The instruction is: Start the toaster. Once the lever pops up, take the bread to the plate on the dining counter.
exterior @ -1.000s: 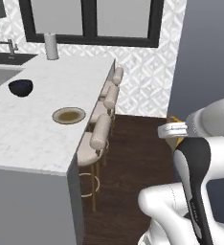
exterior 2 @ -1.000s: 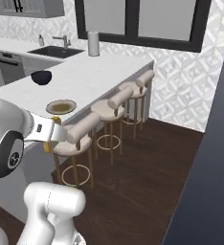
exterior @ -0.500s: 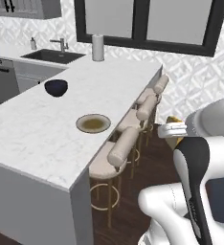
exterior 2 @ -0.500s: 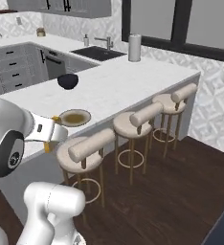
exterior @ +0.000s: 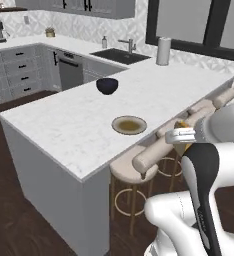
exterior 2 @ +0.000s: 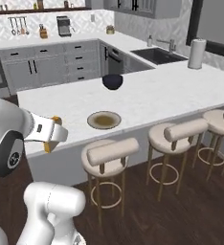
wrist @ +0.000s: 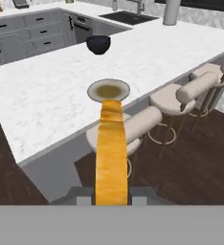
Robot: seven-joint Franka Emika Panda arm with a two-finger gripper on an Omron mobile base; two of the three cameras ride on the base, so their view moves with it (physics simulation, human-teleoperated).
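Gripping the bread [wrist: 112,153] edge-on, the gripper [wrist: 112,195] is hanging clamped on the slice short of the dining counter [wrist: 51,95], above the nearest stool [wrist: 133,125]. Beyond the slice's far end, the plate [wrist: 108,90] is sitting bare on the marble near the stool-side edge. Farther back, a dark bowl [wrist: 98,44] is resting, with the sink [wrist: 128,17] behind it.

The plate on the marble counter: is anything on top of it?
Nothing lies on the plate; its brownish centre is bare. In the hand view the bread, held in the gripper, covers the plate's near edge.
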